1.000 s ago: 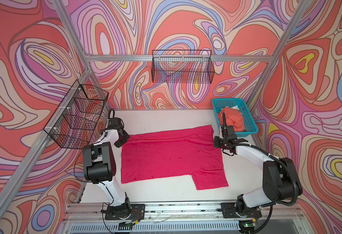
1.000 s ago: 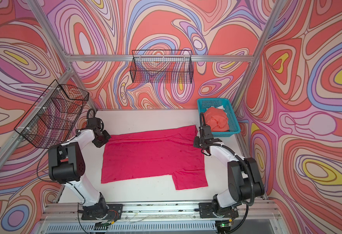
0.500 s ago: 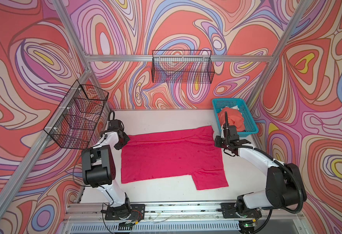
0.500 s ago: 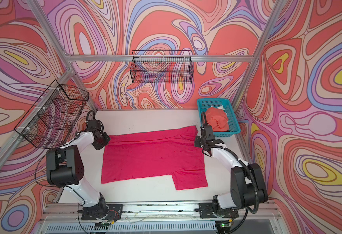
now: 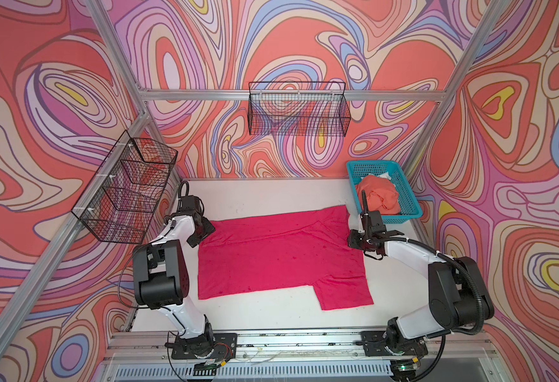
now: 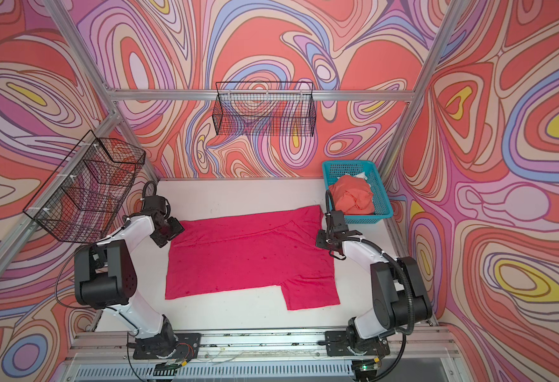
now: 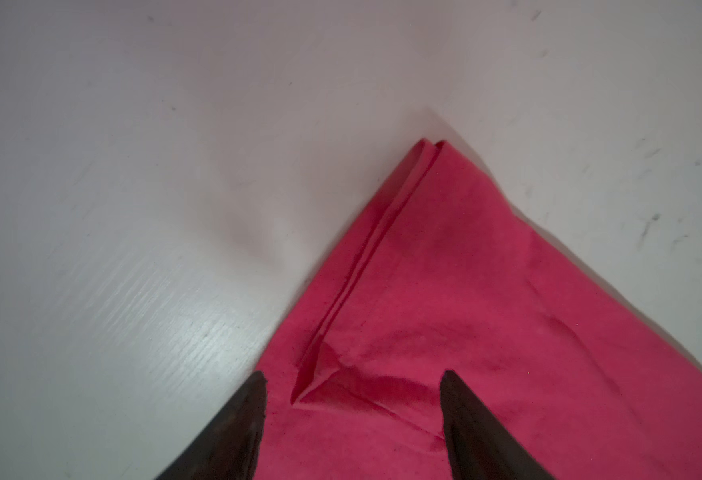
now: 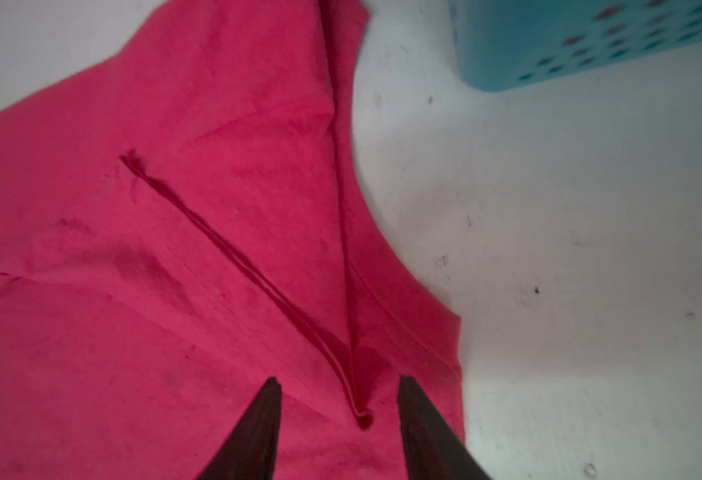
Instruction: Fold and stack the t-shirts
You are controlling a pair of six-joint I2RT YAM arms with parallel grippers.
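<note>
A magenta-pink t-shirt point(image 5: 278, 254) point(image 6: 248, 258) lies flat on the white table, its far edge folded over and one sleeve sticking out at the front right. My left gripper point(image 5: 205, 231) point(image 7: 353, 382) stands open over the shirt's far left corner, with a small crease of cloth point(image 7: 320, 370) between its fingers. At the shirt's far right edge, by the collar, my right gripper point(image 5: 354, 239) point(image 8: 338, 384) is open too, a folded hem point(image 8: 357, 411) lying loose between the fingers. A coral-orange t-shirt point(image 5: 379, 195) point(image 6: 352, 195) sits crumpled in the teal basket point(image 5: 370, 163).
The teal basket point(image 6: 347, 163) stands at the table's far right corner, close to my right gripper, and shows in the right wrist view point(image 8: 548, 50). Black wire baskets hang on the left wall point(image 5: 125, 191) and the back wall point(image 5: 298, 112). Bare table point(image 5: 271, 317) lies in front of the shirt.
Both grippers have gone from shut to open and let go of the magenta shirt's edge, which now lies on the table. Both arms stay almost where they were.
</note>
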